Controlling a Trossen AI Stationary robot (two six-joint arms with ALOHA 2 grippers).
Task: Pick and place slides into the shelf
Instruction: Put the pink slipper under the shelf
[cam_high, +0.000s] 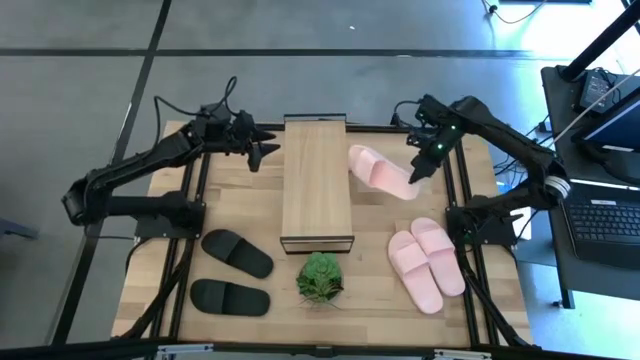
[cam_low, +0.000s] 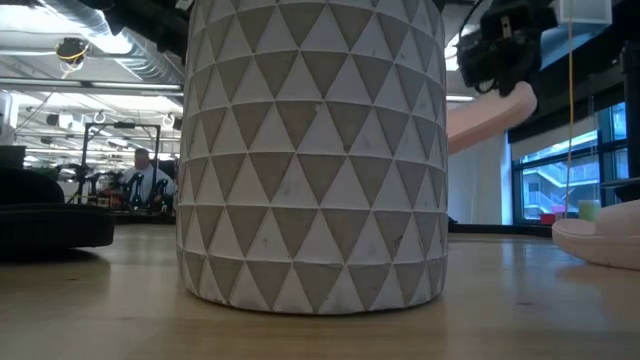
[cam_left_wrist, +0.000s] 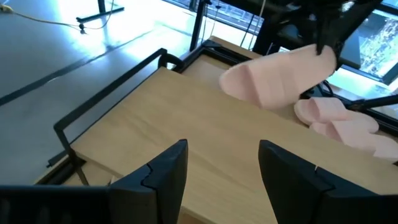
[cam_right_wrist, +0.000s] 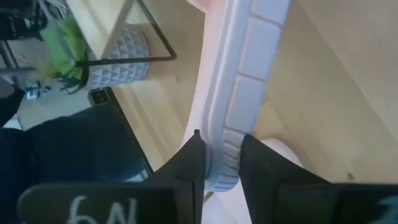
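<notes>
Slide (cam_high: 380, 171) in pale pink hangs from my right tool (cam_high: 420, 172), clamped by its sole edge and held above the counter (cam_high: 240, 205) just beside the right side of the shelf (cam_high: 317, 180), near the counter's far edge. My left tool (cam_high: 262, 141) waits with fingers partly open and empty, off the shelf's far left corner. Four slides lie on the counter: a pink pair (cam_high: 426, 262) toward the near right corner and a black pair (cam_high: 235, 270) toward the near left corner. A potted plant (cam_high: 320, 279) stands at the shelf's near end. I judge the job barely under way: I cannot see inside the shelf, so anything already stowed is hidden.
</notes>
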